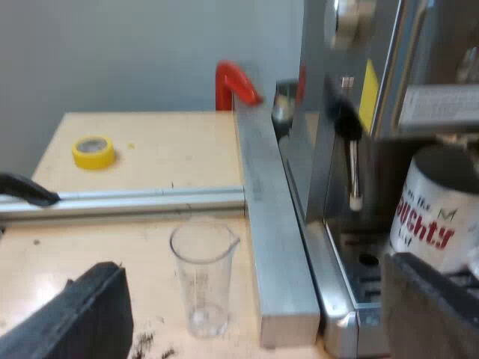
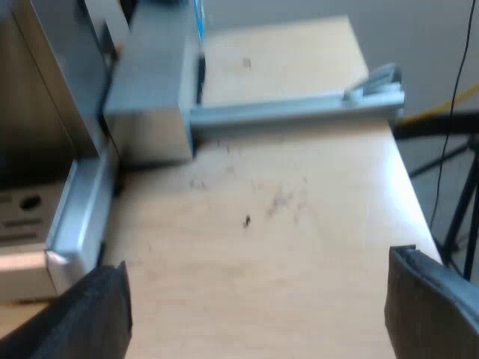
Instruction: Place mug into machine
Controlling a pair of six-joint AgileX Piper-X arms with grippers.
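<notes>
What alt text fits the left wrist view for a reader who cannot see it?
A white mug with red lettering is at the espresso machine front, above its drip tray, close to one finger of the open left gripper. An empty measuring glass stands on the wooden table beside a metal bar, with a yellow tape roll farther off.

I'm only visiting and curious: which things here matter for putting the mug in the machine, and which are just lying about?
For the job:
mug
coffee machine

Just lying about:
measuring glass
yellow tape roll
metal rails
</notes>
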